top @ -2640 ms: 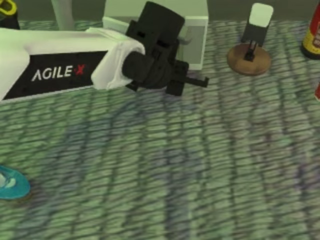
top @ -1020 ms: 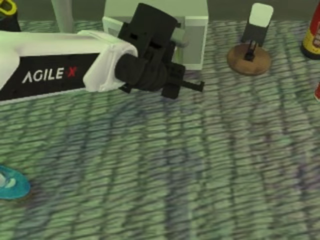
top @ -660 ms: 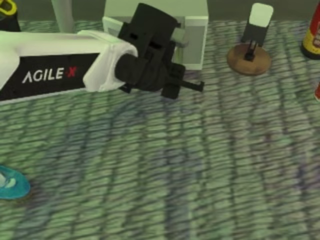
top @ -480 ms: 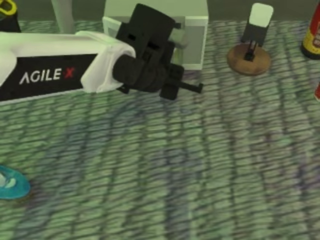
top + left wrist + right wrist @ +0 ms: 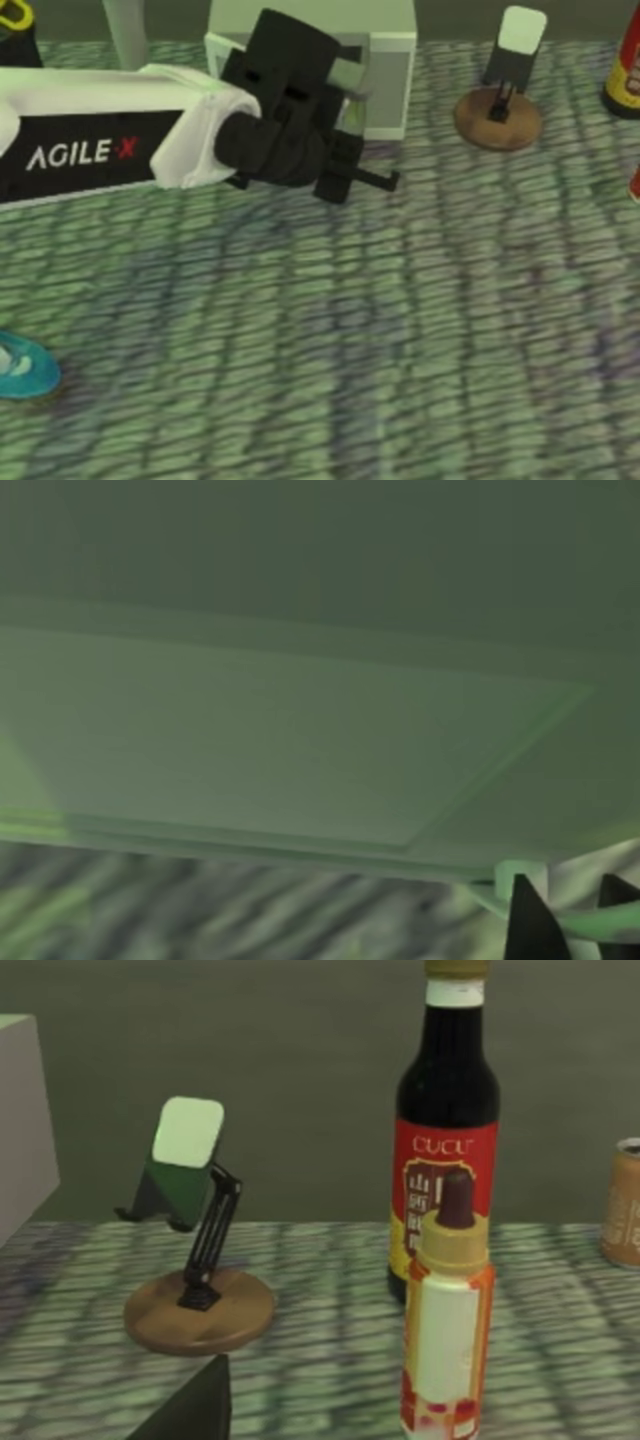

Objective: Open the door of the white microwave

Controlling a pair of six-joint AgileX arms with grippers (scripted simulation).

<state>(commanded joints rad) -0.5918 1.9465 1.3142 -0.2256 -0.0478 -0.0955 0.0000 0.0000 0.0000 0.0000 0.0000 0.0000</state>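
Note:
The white microwave (image 5: pixel 385 60) stands at the back centre of the table. Its door (image 5: pixel 280 730), a white frame round a pale grey window, fills the left wrist view. In the top view the door is mostly hidden under my left arm. My left gripper (image 5: pixel 335 85) is at the door's handle (image 5: pixel 590 920), with its dark fingertips (image 5: pixel 525 925) shut on either side of the thin bar. The handle edge looks pulled slightly off the front. My right gripper (image 5: pixel 110 1425) is outside the top view, parked at the right; one finger (image 5: pixel 195 1405) shows, set wide.
A phone stand on a round wooden base (image 5: pixel 498 115) stands right of the microwave. A dark sauce bottle (image 5: pixel 447 1130), a small red-and-white bottle (image 5: pixel 447 1360) and a can (image 5: pixel 622 1200) stand at the far right. A teal object (image 5: pixel 22 368) lies front left. A white post (image 5: pixel 125 30) stands back left.
My left arm has drawn back to the left with the gripper still on the handle. The handle end of the door has moved left with it.

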